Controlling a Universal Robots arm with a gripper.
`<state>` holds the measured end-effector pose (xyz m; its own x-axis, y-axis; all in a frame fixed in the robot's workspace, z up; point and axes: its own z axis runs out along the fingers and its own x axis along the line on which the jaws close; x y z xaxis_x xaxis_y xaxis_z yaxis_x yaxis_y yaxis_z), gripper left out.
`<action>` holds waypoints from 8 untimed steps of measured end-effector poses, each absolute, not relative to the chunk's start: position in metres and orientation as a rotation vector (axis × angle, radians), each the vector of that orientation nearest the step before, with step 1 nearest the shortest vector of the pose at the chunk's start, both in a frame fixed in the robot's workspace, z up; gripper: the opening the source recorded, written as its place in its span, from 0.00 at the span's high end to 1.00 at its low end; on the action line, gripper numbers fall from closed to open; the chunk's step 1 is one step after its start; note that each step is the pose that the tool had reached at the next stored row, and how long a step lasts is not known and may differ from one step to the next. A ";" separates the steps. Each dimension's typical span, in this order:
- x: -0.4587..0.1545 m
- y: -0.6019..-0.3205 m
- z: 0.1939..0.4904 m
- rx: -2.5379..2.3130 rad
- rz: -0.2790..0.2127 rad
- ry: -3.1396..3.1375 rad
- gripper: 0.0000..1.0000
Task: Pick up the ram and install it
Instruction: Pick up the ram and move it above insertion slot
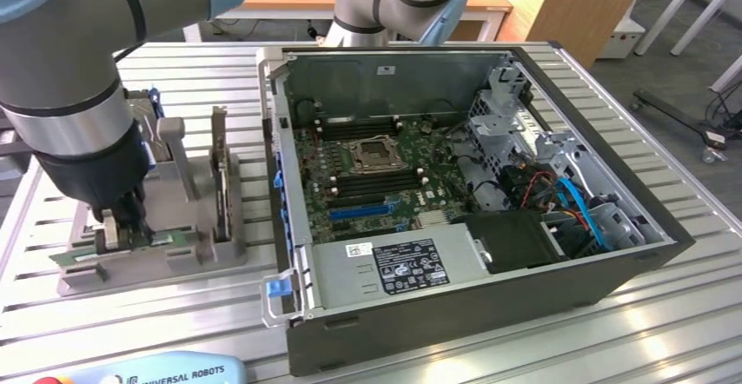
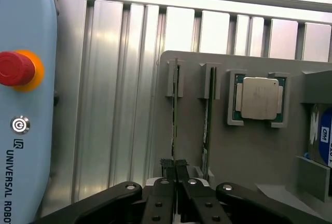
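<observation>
Jaws narrow, gripper (image 2: 174, 169) pinching the top edge of the ram (image 2: 175, 110), a thin green circuit-board stick. It is held on edge just above the flat grey plastic fixture (image 2: 249, 151) on the ribbed aluminium table (image 2: 104, 105).

Risks, as judged: the hold on so thin an edge may slip, the board may catch on its slotted post, or a finger may clip the second green stick (image 2: 207, 110) just beside.

Long axis level with the table, running from the jaws to the post.

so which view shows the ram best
The wrist view: the ram runs edge-on above its holder slot, straight out from between the gripper fingertips. In the exterior view, the gripper covers its middle, leaving green ends on either side.
</observation>
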<state>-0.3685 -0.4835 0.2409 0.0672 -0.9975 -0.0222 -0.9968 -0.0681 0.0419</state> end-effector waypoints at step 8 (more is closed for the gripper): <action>-0.369 -0.484 0.254 2.270 -0.070 -2.149 0.88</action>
<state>-0.3685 -0.4835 0.2538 0.0539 -0.9983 -0.0223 -0.9976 -0.0548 0.0418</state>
